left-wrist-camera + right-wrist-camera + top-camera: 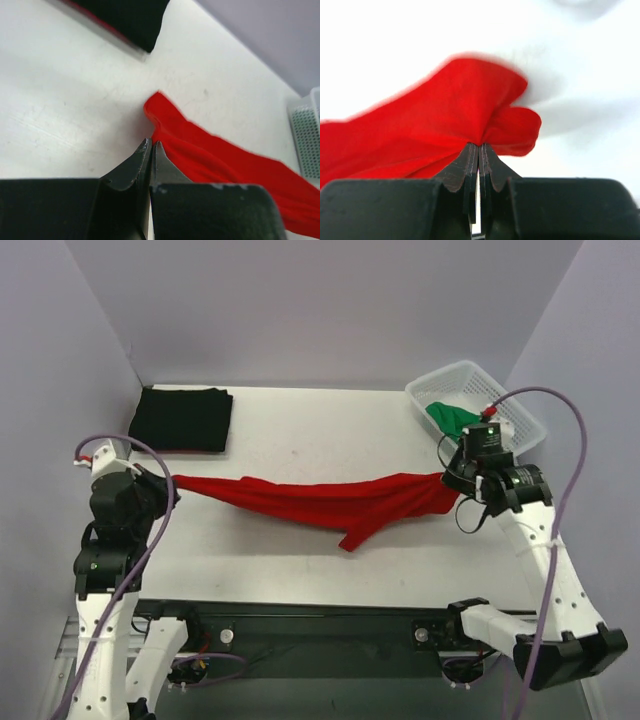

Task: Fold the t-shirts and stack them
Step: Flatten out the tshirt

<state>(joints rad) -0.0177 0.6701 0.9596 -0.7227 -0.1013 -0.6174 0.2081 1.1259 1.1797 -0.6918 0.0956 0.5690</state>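
The red t-shirt [330, 502] hangs stretched between both grippers above the table, sagging in the middle with a flap drooping toward the front. My left gripper [172, 483] is shut on its left end; in the left wrist view the gripper [151, 144] pinches the red cloth [215, 160]. My right gripper [452, 480] is shut on the right end; in the right wrist view the gripper [478, 147] pinches bunched red cloth [445, 120]. The black t-shirt [182, 418] lies folded at the back left. The green t-shirt [448, 416] lies in the basket.
A white mesh basket [520, 420] stands at the back right, just behind my right gripper; its corner shows in the left wrist view [306, 140]. The folded black shirt's edge shows in the left wrist view [130, 20]. Purple walls enclose the white table [320, 430].
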